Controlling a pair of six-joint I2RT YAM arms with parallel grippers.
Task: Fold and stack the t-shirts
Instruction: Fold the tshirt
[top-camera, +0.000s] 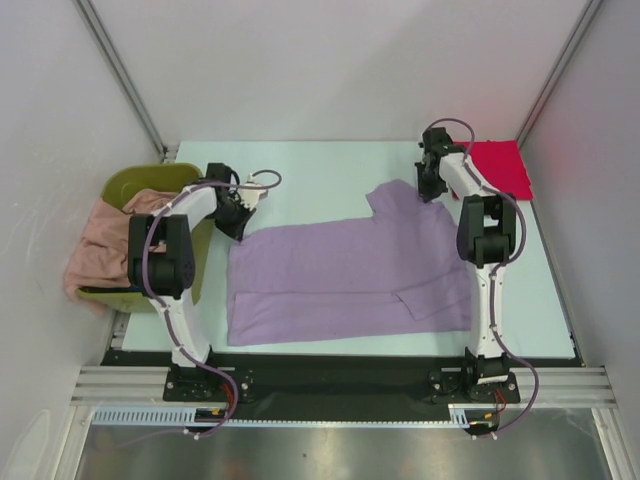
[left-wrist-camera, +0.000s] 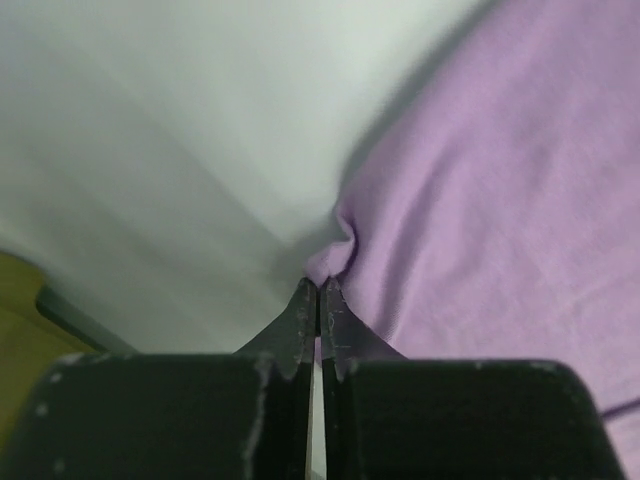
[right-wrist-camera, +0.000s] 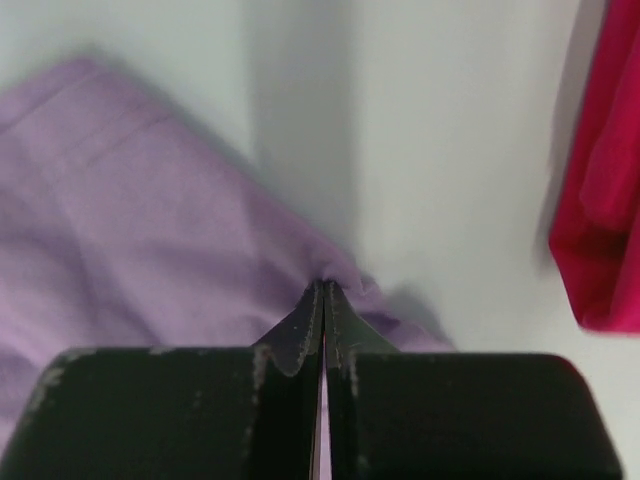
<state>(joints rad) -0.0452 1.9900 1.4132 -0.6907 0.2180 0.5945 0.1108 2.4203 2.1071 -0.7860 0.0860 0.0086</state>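
Evidently mid-fold: the left gripper (left-wrist-camera: 318, 300) has its jaws clamped on the lavender shirt (left-wrist-camera: 500, 200), which spreads to their right. The right gripper (right-wrist-camera: 322, 300) likewise pinches its edge, probably to carry it over. Farther right lies the red shirt (right-wrist-camera: 605, 180).

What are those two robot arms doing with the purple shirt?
The left gripper and the right gripper each pinch the far edge of the purple t-shirt, which lies partly folded on the table. A red shirt sits at the far right corner, and a pink shirt hangs over the green bin.
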